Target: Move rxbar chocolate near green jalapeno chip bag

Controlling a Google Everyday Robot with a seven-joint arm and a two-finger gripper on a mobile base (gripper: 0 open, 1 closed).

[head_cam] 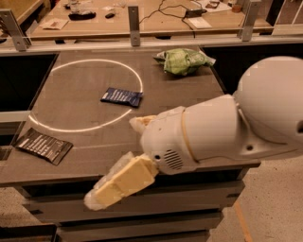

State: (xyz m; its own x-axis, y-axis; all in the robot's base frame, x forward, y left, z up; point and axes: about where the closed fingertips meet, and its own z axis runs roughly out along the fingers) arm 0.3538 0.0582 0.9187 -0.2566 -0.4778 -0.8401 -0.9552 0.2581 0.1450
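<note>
The rxbar chocolate (42,145) is a flat black wrapper with white lettering, lying at the table's front left corner. The green jalapeno chip bag (183,60) lies crumpled at the table's far right. My gripper (113,161) hangs over the table's front edge, near the middle. It is open and empty, with one cream finger (138,122) over the tabletop and the other finger (120,182) past the front edge. The gripper is well to the right of the rxbar and far from the chip bag. My white arm fills the right foreground and hides the table's front right part.
A dark blue bar wrapper (121,97) lies mid-table on the edge of a white light ring (71,126). The dark table (85,80) has a rail with metal posts (134,20) along its back. A cluttered wooden bench (142,14) stands behind.
</note>
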